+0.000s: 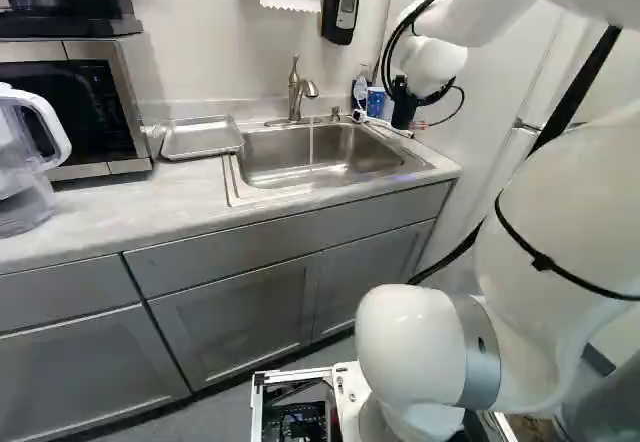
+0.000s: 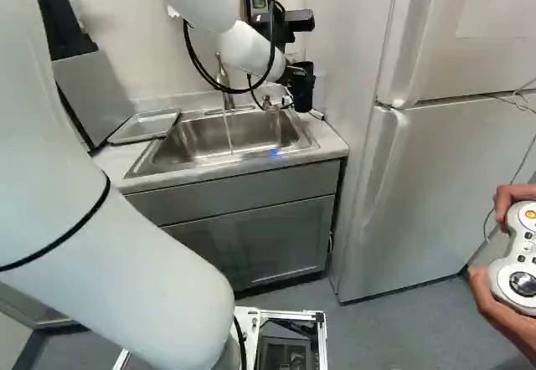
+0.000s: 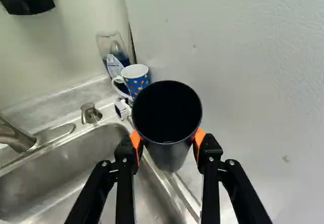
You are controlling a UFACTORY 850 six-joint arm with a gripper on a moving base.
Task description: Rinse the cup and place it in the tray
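Note:
In the right base view my gripper [image 2: 292,75] is up over the sink's right end, with the dark cup [image 2: 303,95] at its front. The wrist view shows the gripper [image 3: 167,142] shut on the cup [image 3: 169,155], an orange pad against either side and the dark mouth uncovered. A thin stream of water [image 1: 311,144] runs from the faucet [image 1: 296,92] into the metal sink [image 1: 270,157]; the cup is to the right of that stream. The metal tray [image 1: 202,138] lies on the counter left of the sink.
Behind the sink's right corner stand a spotted mug [image 3: 135,80] and a clear bottle [image 3: 112,51]. A white refrigerator [image 2: 419,177] is right of the counter. A microwave [image 1: 90,107] and a clear pitcher [image 1: 25,162] stand left. Hands hold a controller [image 2: 515,261] at the right.

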